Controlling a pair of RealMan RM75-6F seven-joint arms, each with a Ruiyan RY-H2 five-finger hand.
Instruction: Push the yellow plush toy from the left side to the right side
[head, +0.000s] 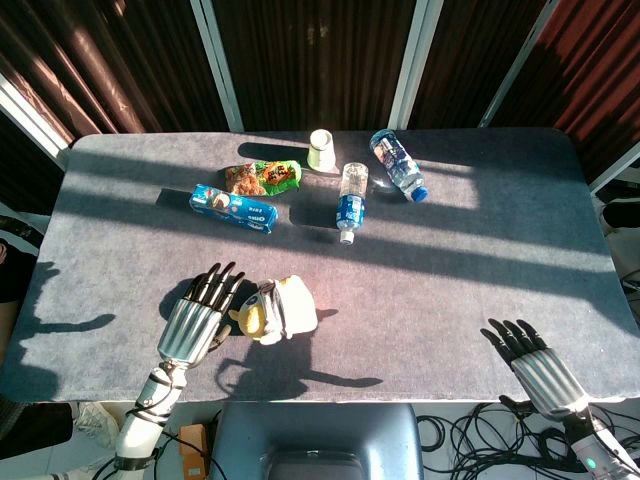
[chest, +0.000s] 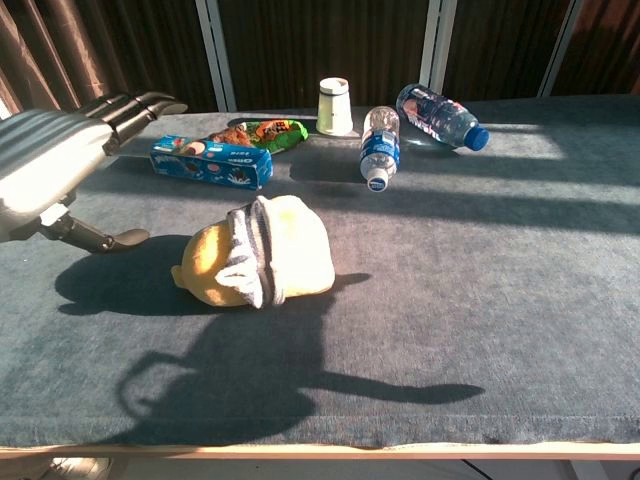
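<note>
The yellow plush toy (head: 278, 309) lies on its side on the grey table, near the front edge and a little left of centre; it wears a grey-and-white striped band (chest: 252, 250). My left hand (head: 196, 318) hovers just left of the toy, apart from it, palm down with fingers stretched out and nothing in it; the chest view shows this left hand (chest: 55, 155) at the left edge. My right hand (head: 531, 362) hangs off the table's front right corner, fingers spread, holding nothing.
At the back of the table lie a blue biscuit pack (head: 233, 208), a green snack bag (head: 263, 177), a white cup (head: 321, 150) and two water bottles (head: 351, 200) (head: 399, 165). The table's front edge (chest: 320, 445) runs close below the toy.
</note>
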